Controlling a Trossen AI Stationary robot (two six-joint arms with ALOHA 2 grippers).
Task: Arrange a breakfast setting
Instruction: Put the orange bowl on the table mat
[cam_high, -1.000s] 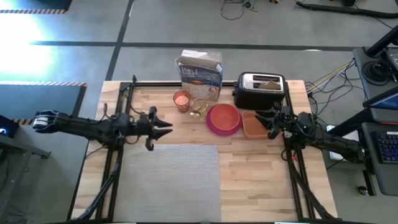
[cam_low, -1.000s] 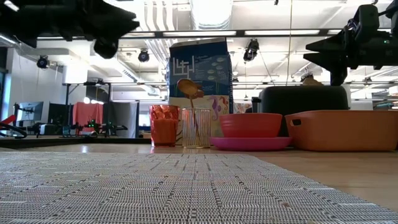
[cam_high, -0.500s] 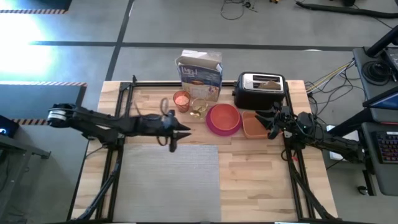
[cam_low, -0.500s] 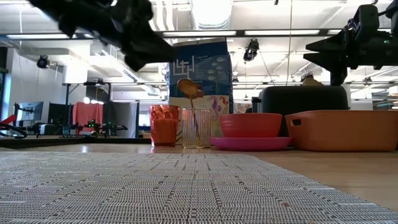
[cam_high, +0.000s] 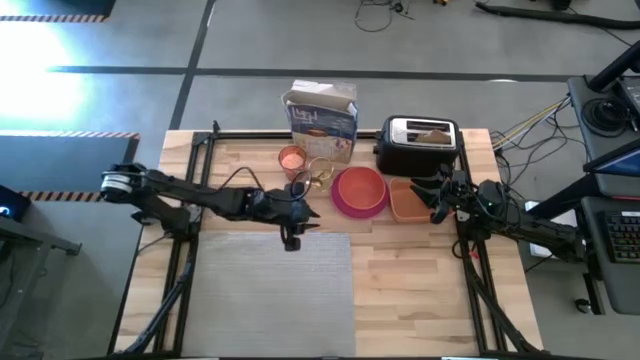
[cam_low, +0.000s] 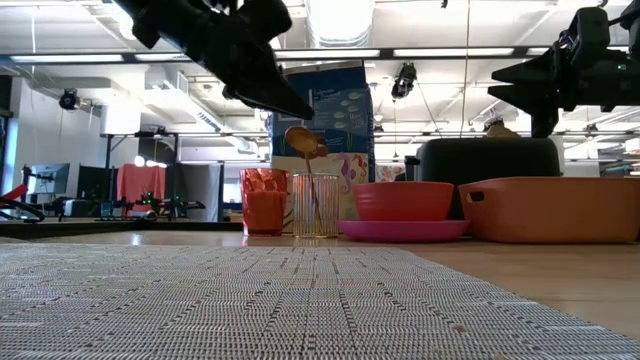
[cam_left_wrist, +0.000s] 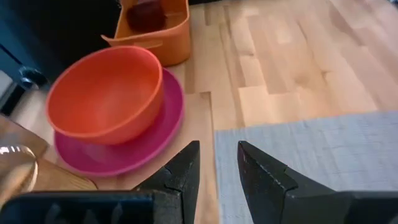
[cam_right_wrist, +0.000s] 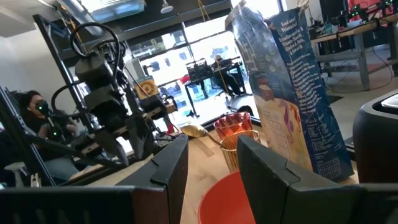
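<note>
The wooden table carries a grey placemat on its near half, lying flat with nothing on it. At the far edge stand a carton and a black-and-silver toaster with toast in a slot. In front of the toaster sits an orange tray, and the left wrist view shows a red apple inside it. Left of the tray is the pink plate with the orange bowl sitting on it. Next along are the clear glass holding a gold spoon (it stands upright, leaning), then the small orange cup. The left gripper hovers above the placemat's far edge near the glass, fingers a narrow gap apart and empty. The right gripper hangs over the tray, fingers also slightly apart, gripping nothing
</note>
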